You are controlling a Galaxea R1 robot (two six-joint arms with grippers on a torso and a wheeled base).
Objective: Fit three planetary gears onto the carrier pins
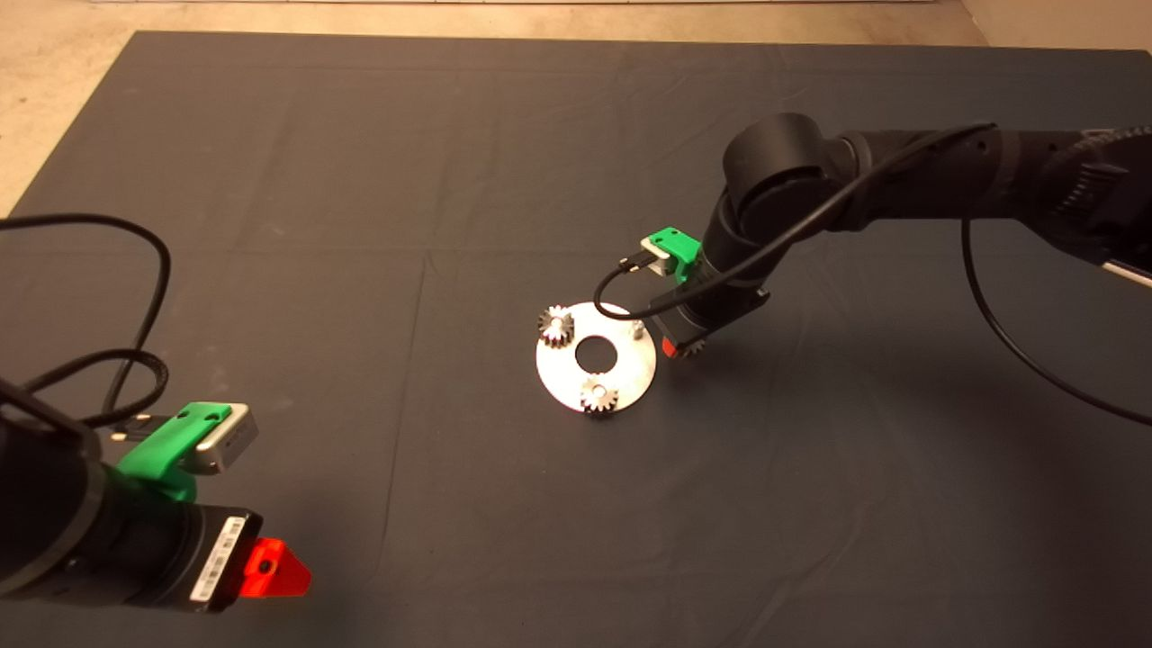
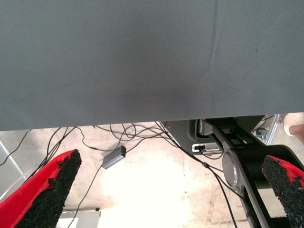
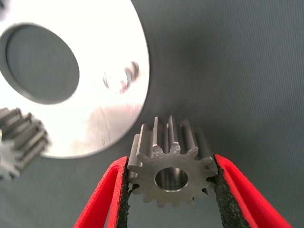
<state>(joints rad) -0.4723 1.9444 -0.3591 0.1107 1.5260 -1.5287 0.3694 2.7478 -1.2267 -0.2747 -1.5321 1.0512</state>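
Observation:
A flat silver disc (image 1: 576, 382) with a large centre hole lies mid-mat. Two small toothed gears sit on its pins, one at the far left (image 1: 556, 324) and one at the near edge (image 1: 598, 396). A bare pin (image 1: 637, 329) stands at the disc's right side, also seen as a bare pin (image 3: 124, 78) on the disc (image 3: 109, 42). My right gripper (image 3: 172, 183) is shut on a third gear (image 3: 172, 166), held just off the disc's right rim, beside that pin. In the head view the right gripper (image 1: 677, 346) hangs at the disc's right edge. My left gripper (image 2: 166, 190) stays parked at the lower left, open.
The dark mat (image 1: 360, 225) spreads wide around the disc. Bare floor (image 1: 54, 90) shows past its far left corner. Beyond the mat's edge the left wrist view shows floor cables (image 2: 128, 133) and a small grey box (image 2: 114, 158).

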